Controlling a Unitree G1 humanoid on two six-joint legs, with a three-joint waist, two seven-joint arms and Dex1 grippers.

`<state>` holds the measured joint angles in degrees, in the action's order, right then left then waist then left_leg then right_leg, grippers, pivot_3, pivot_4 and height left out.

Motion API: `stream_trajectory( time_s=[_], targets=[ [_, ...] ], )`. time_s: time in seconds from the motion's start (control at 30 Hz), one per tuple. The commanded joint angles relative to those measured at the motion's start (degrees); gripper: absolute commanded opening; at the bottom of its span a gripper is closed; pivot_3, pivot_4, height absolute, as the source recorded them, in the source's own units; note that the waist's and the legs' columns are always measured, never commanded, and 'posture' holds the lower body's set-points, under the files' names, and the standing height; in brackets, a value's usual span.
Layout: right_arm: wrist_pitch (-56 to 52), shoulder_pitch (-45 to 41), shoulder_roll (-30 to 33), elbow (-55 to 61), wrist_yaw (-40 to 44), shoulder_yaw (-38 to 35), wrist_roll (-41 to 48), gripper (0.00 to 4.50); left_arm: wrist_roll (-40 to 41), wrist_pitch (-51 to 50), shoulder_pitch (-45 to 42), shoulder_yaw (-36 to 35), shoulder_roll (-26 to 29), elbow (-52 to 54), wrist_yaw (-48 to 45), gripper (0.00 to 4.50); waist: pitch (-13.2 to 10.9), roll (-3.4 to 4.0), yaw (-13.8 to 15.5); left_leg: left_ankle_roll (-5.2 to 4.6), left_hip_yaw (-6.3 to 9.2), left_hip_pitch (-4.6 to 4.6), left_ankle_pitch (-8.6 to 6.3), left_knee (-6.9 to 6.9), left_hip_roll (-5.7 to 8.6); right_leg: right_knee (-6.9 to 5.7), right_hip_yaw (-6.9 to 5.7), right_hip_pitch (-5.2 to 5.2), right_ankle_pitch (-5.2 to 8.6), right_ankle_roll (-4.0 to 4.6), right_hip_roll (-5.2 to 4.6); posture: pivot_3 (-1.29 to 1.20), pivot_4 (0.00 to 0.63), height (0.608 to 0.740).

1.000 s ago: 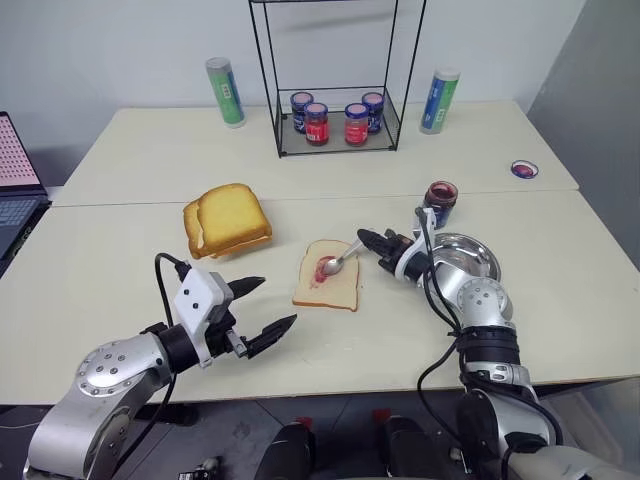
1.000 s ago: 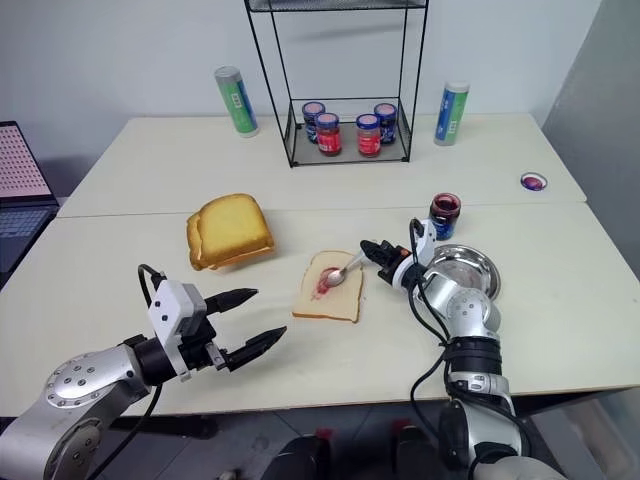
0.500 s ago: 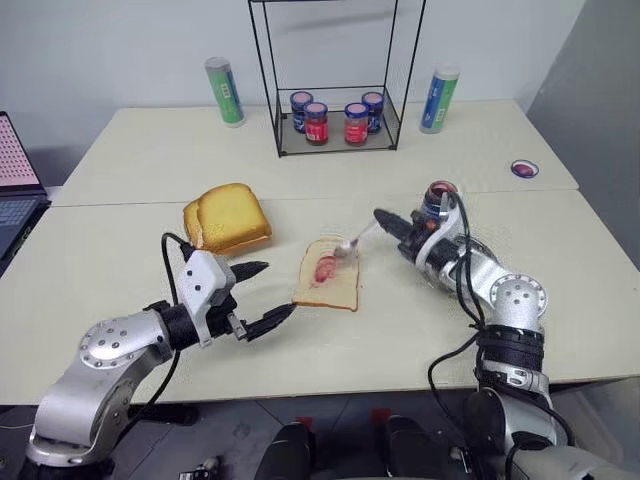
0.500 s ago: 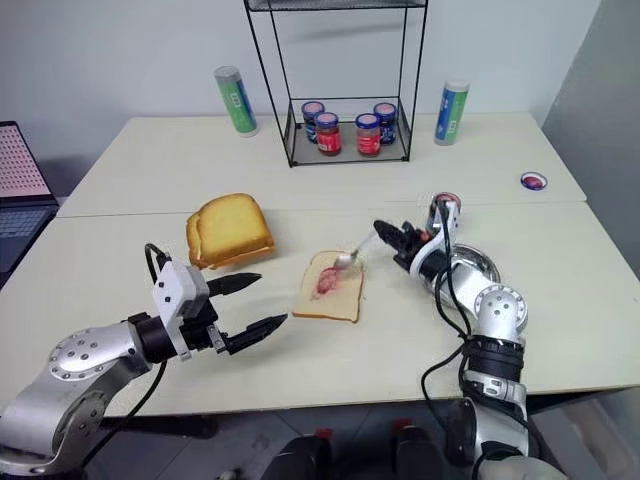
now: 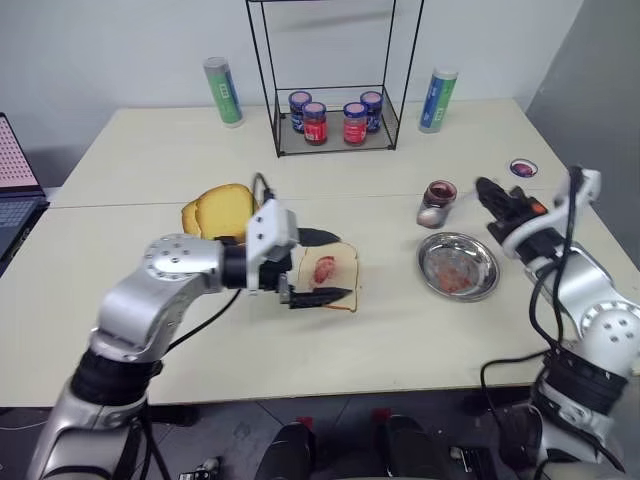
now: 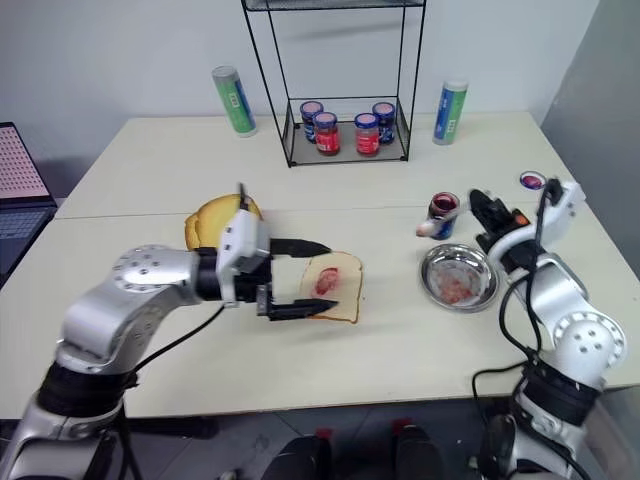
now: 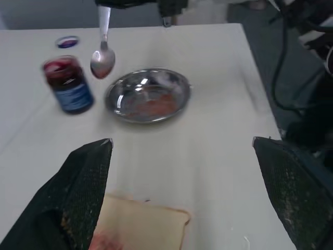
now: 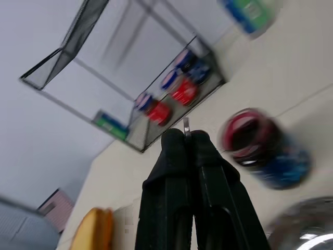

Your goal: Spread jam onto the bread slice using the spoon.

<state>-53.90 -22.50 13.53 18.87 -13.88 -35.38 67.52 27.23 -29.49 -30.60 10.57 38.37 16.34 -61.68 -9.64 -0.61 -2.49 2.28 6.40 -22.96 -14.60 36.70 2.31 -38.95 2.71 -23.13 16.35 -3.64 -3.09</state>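
Right tool (image 6: 478,203): fingers pressed together, pinching the spoon (image 7: 102,52) by its handle, raised above the table (image 5: 130,160); handle runs from the fingers toward the jar (image 5: 438,199), bowl hanging at the far end, just beside the jar's open mouth and above the near rim of the plate (image 5: 458,267). Bowl carries a faint reddish film, no clear load that can be made out. Left tool (image 5: 315,267): fingers spread wide, holding nothing, both fingers well above the bread (image 5: 326,274), touching none of it. Bread lies flat, well apart from the right tool, on its inner side across bare table; nearer by far to the left tool. Jam (image 5: 324,270): a small red blob toward the middle of the slice, most of the pale face uncovered; more in the jar and a smear in the plate. Judgement: spreading barely begun; the spoon is about to be set down in the plate, the left tool standing ready to steady the slice. Risk: jam dripping on the way there.
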Motion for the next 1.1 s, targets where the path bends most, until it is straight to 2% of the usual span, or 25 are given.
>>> stream_trajectory(
  time_s=[0.03, 0.13, 0.27, 0.57, 1.1],
  targets=[
    [5.04, 4.44, 0.82, 1.79, 0.8, -1.59, -1.78, 0.01, -3.97, 4.54, -2.86, 2.81, -1.77, -3.51, -1.49, 4.5, 0.0, 0.01, -0.25, 0.0, -0.03, 0.0, 0.0, 0.0, 0.01, -0.02, 0.04, -0.01, 0.0, 0.0, 0.0, 0.0, 0.15, 0.74],
    [8.83, 7.3, 0.11, -1.67, 3.58, -0.7, -4.62, 0.01, -5.34, 6.01, -4.48, 3.94, -4.27, -6.05, -1.39, 4.5, 0.0, 0.01, -0.61, 0.0, -0.07, 0.03, 0.0, 0.02, -0.01, -0.03, 0.1, -0.02, 0.0, 0.0, 0.0, 0.0, 0.15, 0.74],
    [13.39, 7.12, -0.26, -8.43, 6.74, 1.42, -9.28, 0.01, -7.11, 8.07, -5.6, 4.43, -6.08, -8.37, -1.85, 4.5, 0.0, 0.01, -0.73, -0.01, -0.07, 0.05, 0.0, 0.04, 0.0, -0.05, 0.1, 0.01, 0.0, 0.0, 0.02, 0.0, 0.15, 0.74],
    [17.34, 6.0, 0.76, -16.07, 12.33, 3.45, -12.52, 0.01, -8.16, 9.28, -5.73, 3.69, -6.77, -9.81, -2.14, 4.5, 0.0, 0.01, -0.68, 0.0, -0.03, 0.05, 0.01, 0.06, -0.02, -0.04, 0.09, 0.02, 0.0, 0.0, 0.0, 0.0, 0.15, 0.74],
    [16.48, 7.07, 5.25, -18.86, 15.33, 2.76, -14.45, 3.39, -7.9, 9.19, -2.58, 1.59, -6.08, -6.92, -0.39, 4.5, 0.01, 0.03, -0.59, 0.0, -0.02, 0.03, 0.01, 0.1, -0.04, -0.05, 0.1, 0.03, 0.0, -0.01, -0.03, 0.0, 0.15, 0.74]
  ],
)
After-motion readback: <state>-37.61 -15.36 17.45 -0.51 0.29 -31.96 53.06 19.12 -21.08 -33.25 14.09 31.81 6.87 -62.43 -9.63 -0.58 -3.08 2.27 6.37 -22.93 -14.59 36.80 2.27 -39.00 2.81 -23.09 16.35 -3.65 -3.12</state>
